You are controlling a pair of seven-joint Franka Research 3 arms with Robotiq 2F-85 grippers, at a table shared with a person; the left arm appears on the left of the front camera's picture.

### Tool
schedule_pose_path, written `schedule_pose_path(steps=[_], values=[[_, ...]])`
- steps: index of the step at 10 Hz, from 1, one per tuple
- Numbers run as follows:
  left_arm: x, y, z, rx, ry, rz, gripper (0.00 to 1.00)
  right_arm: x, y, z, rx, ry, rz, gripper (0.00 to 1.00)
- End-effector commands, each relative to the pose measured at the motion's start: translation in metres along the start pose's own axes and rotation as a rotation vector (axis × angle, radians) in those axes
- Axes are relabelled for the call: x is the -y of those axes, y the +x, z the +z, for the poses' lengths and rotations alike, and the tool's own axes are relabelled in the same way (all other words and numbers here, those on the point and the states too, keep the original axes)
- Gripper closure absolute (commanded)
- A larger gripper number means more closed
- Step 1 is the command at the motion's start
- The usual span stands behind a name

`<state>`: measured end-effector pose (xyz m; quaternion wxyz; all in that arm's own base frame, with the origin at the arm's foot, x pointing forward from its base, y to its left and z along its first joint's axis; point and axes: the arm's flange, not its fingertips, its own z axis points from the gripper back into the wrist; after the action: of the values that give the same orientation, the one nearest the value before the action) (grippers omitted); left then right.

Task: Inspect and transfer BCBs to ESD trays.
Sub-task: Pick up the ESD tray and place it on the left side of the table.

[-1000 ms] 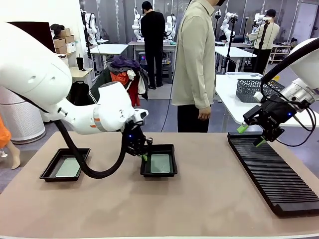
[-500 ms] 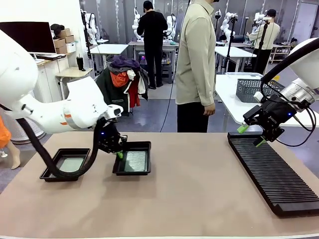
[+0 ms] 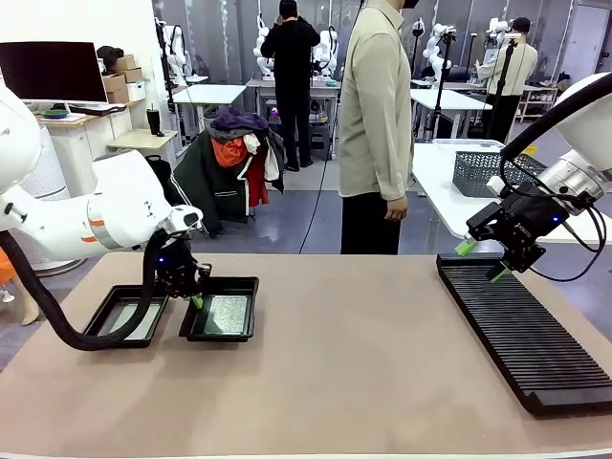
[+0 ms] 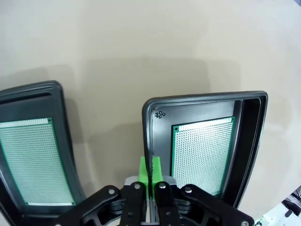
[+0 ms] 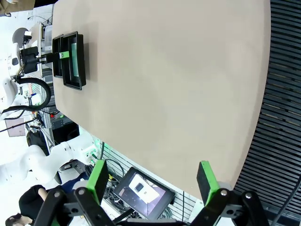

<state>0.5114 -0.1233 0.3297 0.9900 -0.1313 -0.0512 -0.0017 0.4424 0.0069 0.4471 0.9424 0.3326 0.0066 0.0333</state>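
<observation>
Our left gripper (image 4: 150, 170) pinches the rim of a black tray (image 4: 251, 127) with a green board (image 4: 201, 151) inside; our right gripper (image 5: 152, 178) hangs spread wide.

Left gripper (image 4: 150, 170): pad tips pinch rim of near tray (image 4: 149, 141); rim hides contact line, gripper body cut by bottom edge. Board (image 4: 202, 155) in that tray: near end hidden behind gripper housing. Second tray (image 4: 56, 122), beside claw: cut by left edge. Right gripper (image 5: 153, 181): knuckles cut by bottom edge. Slotted rack (image 5: 282, 117) beyond its pads: cut by right edge.
</observation>
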Motion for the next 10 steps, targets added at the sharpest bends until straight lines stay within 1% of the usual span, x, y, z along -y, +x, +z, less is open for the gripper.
schedule_pose_path(steps=[1, 5, 9, 10], values=[[-0.011, -0.002, -0.001, 0.005, 0.015, -0.023, 0.97, -0.001, 0.0, 0.0, 0.003, -0.006, -0.014, 0.0], [-0.018, 0.002, -0.01, 0.001, 0.069, 0.001, 0.97, -0.001, 0.0, 0.0, 0.003, -0.006, -0.014, 0.0], [-0.016, 0.004, -0.018, -0.012, 0.1, 0.032, 0.97, -0.001, 0.0, 0.0, 0.003, -0.006, -0.014, 0.0], [-0.017, 0.002, -0.015, -0.021, 0.062, -0.004, 0.97, -0.001, 0.0, 0.0, 0.003, -0.006, -0.014, 0.0]])
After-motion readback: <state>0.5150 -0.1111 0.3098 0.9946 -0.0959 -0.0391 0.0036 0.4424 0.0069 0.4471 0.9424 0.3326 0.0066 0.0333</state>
